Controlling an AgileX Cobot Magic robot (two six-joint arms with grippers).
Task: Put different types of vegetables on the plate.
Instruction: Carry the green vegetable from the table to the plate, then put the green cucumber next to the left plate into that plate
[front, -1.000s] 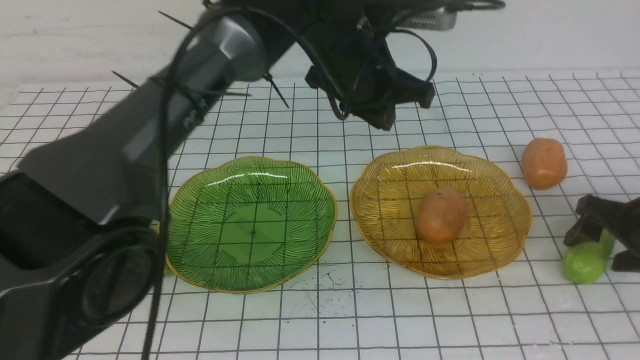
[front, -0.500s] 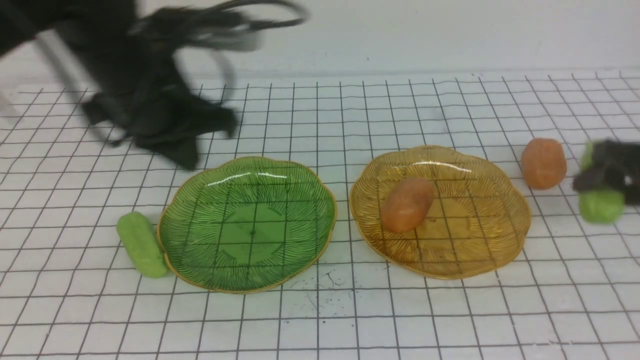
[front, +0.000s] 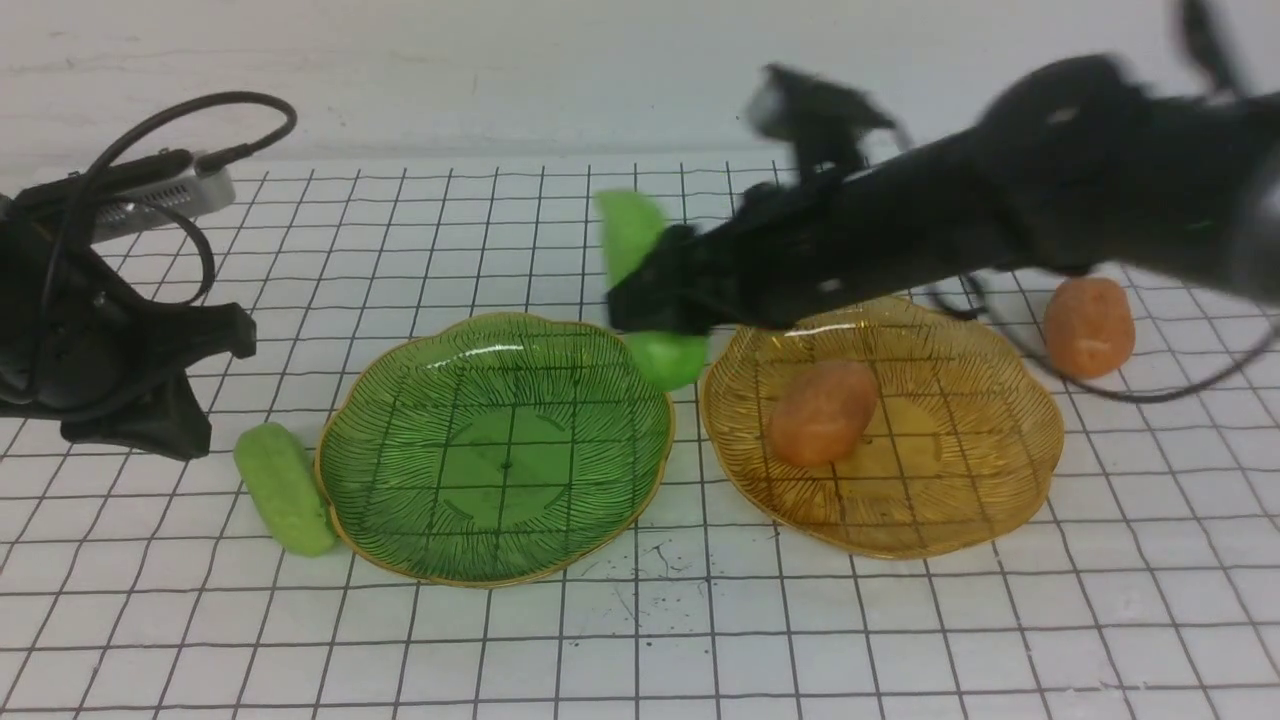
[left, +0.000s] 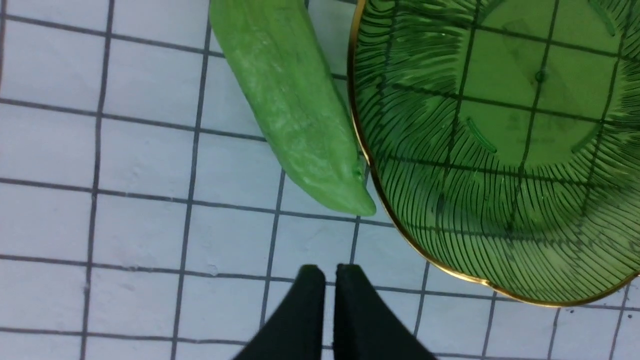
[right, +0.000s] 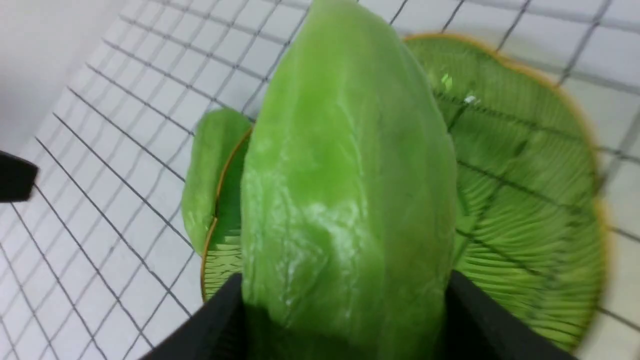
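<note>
My right gripper (front: 655, 305) is shut on a light-green cucumber (front: 632, 232) and holds it in the air over the green plate's (front: 400, 440) right rim, next to the amber plate (front: 990, 470). In the right wrist view the cucumber (right: 345, 175) fills the space between the fingers (right: 475, 320), above the green plate (right: 525, 200). An orange potato (front: 822, 412) lies in the amber plate. A second potato (front: 1088, 326) lies on the table at the right. A second cucumber (front: 283, 488) lies against the green plate's left rim. My left gripper (front: 150, 430) is shut and empty beside it (left: 295, 105).
The table is a white grid-lined mat (front: 700, 640). My right arm (front: 1000, 210) stretches across above the amber plate. A white wall stands behind the table. The left wrist view shows the green plate's gold rim (left: 400, 235) close to the shut fingers (left: 350, 300).
My left arm has drawn back from above the amber plate to the far left. My right gripper has lifted the cucumber from the right and carried it left. The potato has shifted in the amber plate.
</note>
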